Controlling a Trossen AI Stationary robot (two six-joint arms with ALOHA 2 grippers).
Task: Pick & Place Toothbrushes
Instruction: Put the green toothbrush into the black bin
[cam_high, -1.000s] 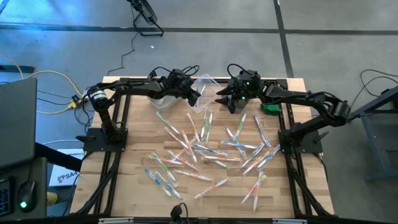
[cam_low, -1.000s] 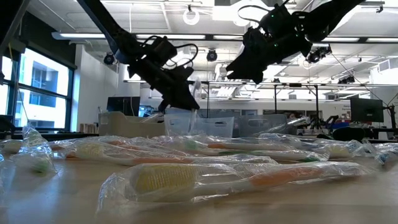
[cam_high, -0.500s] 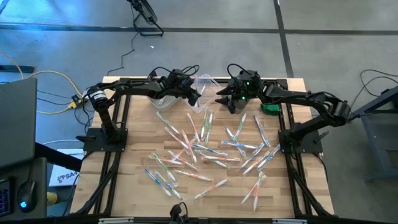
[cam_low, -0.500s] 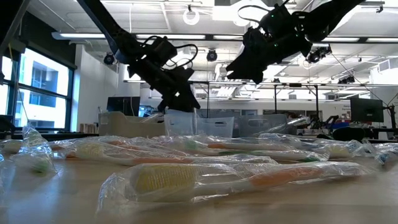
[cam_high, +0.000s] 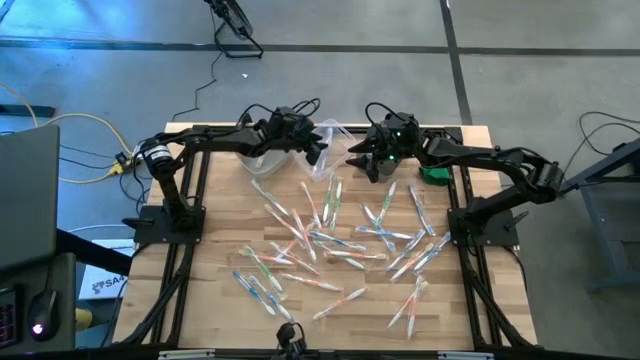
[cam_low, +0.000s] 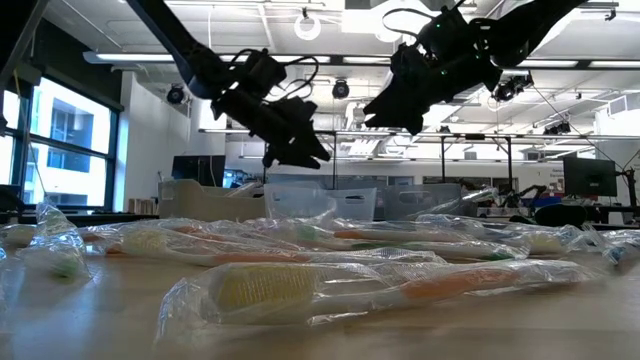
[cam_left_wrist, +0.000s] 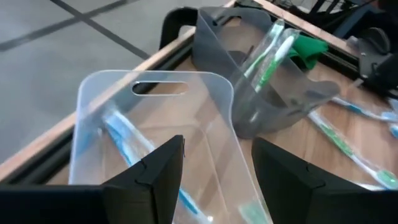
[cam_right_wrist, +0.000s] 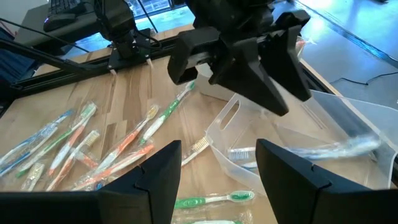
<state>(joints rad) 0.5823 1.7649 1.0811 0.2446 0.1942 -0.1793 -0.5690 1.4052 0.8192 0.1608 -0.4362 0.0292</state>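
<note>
Clear bins (cam_left_wrist: 155, 118) at the far edge are holding only a few toothbrushes (cam_high: 330, 235); most are lying mid-table. Left gripper (cam_high: 312, 152) and right gripper (cam_high: 362, 165) are hovering wide, empty.

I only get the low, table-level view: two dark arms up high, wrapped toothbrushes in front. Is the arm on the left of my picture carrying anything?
Observer: No. The left tool is open and empty, above a clear bin.
Operator: Anything in that bin?
Observer: Yes, a blue toothbrush lies inside it.
Operator: And the other arm?
Observer: The right tool is open and empty too.
</note>
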